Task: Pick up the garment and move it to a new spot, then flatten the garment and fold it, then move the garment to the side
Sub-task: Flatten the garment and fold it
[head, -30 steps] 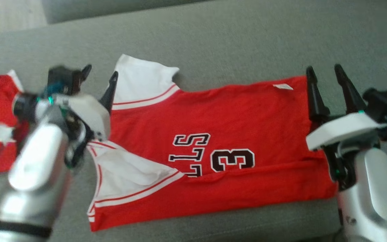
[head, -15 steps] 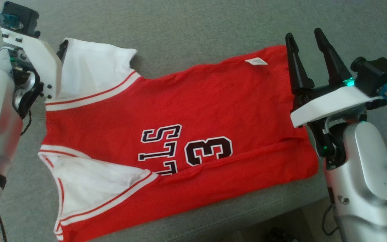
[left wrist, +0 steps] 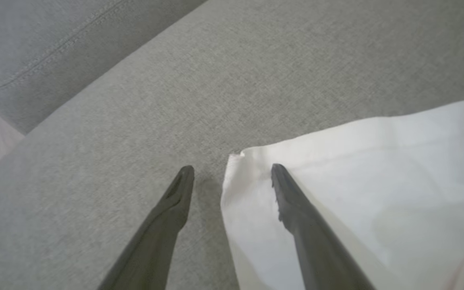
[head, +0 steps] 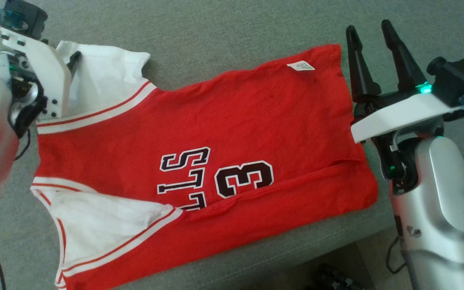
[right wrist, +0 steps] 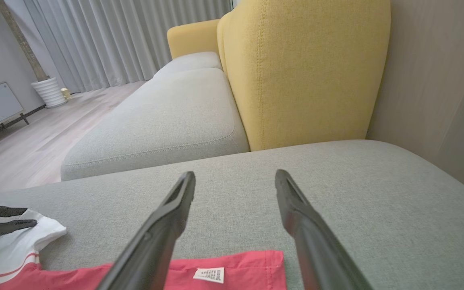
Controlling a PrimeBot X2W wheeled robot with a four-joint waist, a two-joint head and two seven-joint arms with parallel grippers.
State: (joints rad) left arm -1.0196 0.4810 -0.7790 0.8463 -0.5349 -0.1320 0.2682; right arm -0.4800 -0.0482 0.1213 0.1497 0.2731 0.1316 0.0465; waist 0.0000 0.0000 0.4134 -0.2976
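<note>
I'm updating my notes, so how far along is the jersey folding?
Done: the red jersey lies flat on the gray sofa cushion, near long edge folded over. In hand: nothing held; the open left gripper straddles the white sleeve corner, the open right gripper hovers by the hem. Left: further folds, then moving it aside.

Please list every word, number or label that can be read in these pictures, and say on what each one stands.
"LLS": black letters on the red jersey, turned sideways; one L partly under a fold.
"3": black number beside them, same jersey.
White label near the jersey's edge: print too small to read.
</note>
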